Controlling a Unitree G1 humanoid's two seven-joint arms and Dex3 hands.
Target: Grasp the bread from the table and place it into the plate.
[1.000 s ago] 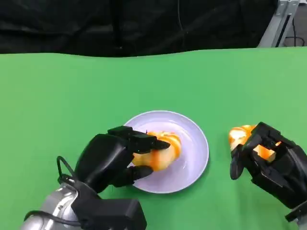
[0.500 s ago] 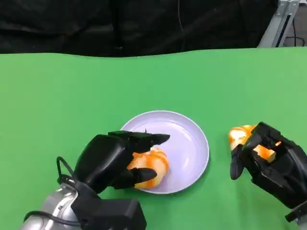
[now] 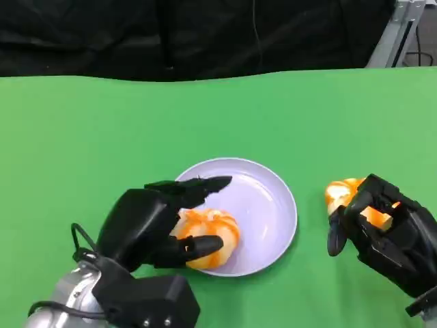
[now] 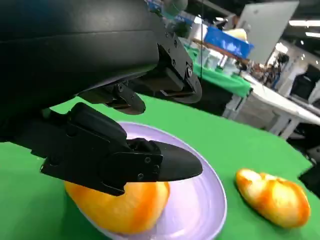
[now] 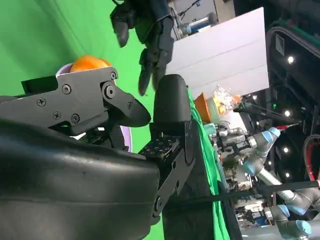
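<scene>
In the lower middle of the head view we are seeing a lavender plate (image 3: 270, 205) lying on the green table (image 3: 102, 137), and a piece of orange-glazed bread (image 3: 208, 236) is sitting in the plate's lower-left part, near the rim. Our left hand (image 3: 153, 225) is reaching in from the lower left and cupping around that bread, one finger stretching above it and another curling along its near side; whether the fingers are gripping the bread or lying loose around it, we cannot tell. In the left wrist view the bread (image 4: 120, 207) is resting inside the plate (image 4: 200, 210) beneath a dark finger (image 4: 165, 162). A second piece of bread (image 3: 341, 195) is lying on the table to the right of the plate, apart from it. Our right hand (image 3: 382, 229) is hovering at the lower right, its curled fingers partly covering that second piece; it is not grasping it.
</scene>
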